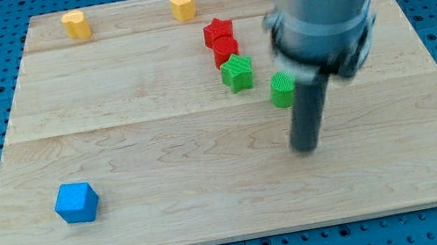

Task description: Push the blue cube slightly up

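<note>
The blue cube (77, 203) sits near the bottom left corner of the wooden board (161, 150). My tip (306, 148) touches the board right of centre, far to the right of the blue cube and slightly higher in the view. The rod rises from it to the large grey arm body at the view's top right. The tip is just below a green block (282, 89) that the rod partly hides.
A green star block (237, 73) lies left of the rod, with a red star (218, 31) and a red block (226, 50) touching above it. Two yellow blocks (76, 23) (183, 5) sit at the board's top edge.
</note>
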